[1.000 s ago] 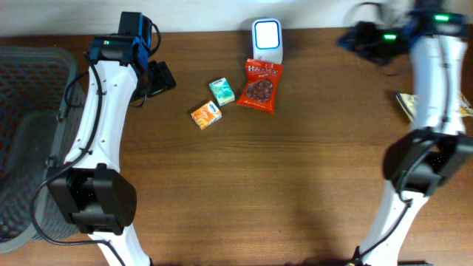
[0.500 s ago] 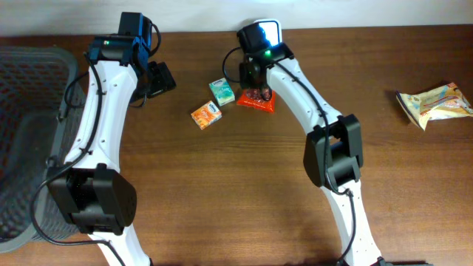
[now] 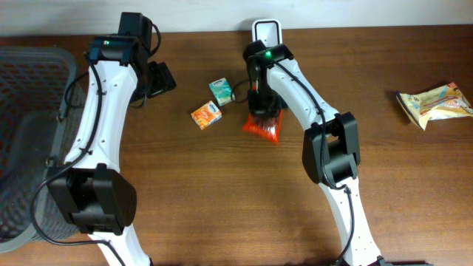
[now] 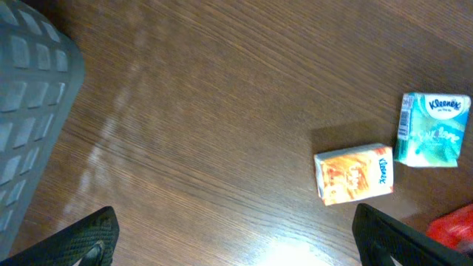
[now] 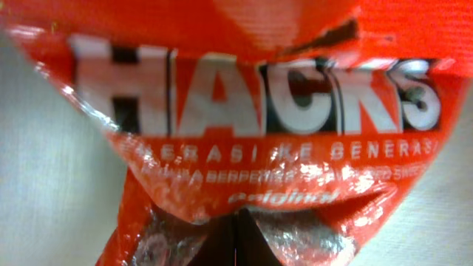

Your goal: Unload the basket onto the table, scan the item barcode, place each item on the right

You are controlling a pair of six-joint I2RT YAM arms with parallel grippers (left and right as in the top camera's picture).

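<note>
A red Hacks candy bag (image 3: 264, 124) hangs from my right gripper (image 3: 261, 103), which is shut on its middle. In the right wrist view the bag (image 5: 251, 111) fills the frame, and the dark fingers meet in a pinch on its crinkled foil at my right gripper (image 5: 236, 240). No barcode shows on the bag. A white scanner (image 3: 266, 32) stands at the table's back edge, just behind the bag. My left gripper (image 3: 159, 77) hovers open over bare wood at the back left, its fingertips (image 4: 92, 238) wide apart with nothing between them.
An orange tissue pack (image 3: 206, 115) and a green Kleenex pack (image 3: 221, 91) lie left of the bag; both show in the left wrist view, orange pack (image 4: 354, 173) and green pack (image 4: 433, 129). A dark basket (image 3: 22, 111) is at the far left. A yellow snack bag (image 3: 434, 103) lies far right.
My right arm swung in from the far right to the red bag, shut on it and drew it toward the front of the table. The left arm stayed put.
</note>
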